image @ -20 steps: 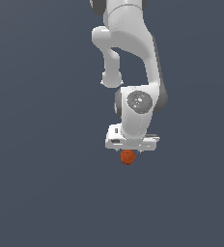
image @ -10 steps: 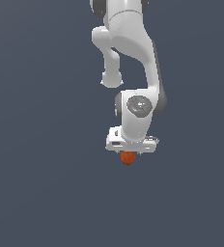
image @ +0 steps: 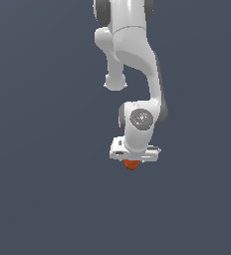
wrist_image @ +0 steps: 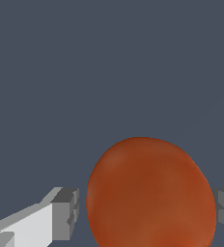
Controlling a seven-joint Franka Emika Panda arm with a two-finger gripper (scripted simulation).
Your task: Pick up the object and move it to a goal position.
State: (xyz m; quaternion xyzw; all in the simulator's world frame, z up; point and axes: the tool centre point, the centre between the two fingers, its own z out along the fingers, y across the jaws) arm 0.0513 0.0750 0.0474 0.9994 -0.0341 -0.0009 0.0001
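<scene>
One thing only sits near my white gripper (image: 133, 160): the small orange-red sphere with its faintly mottled skin (wrist_image: 151, 193), lodged between the grey-tipped fingers (wrist_image: 65, 213). I see narrow gaps at both pads in the wrist view, so I cannot tell whether the hand grips it. Around the gripper is plain, smooth blue-grey ground (image: 43, 189), nothing obstructing.

object (image: 132, 165) under gripper (image: 133, 162) | between its fingers (wrist_image: 65, 213)

no readable text, no labels, no brand marks, no numbers, no signs on any surface
</scene>
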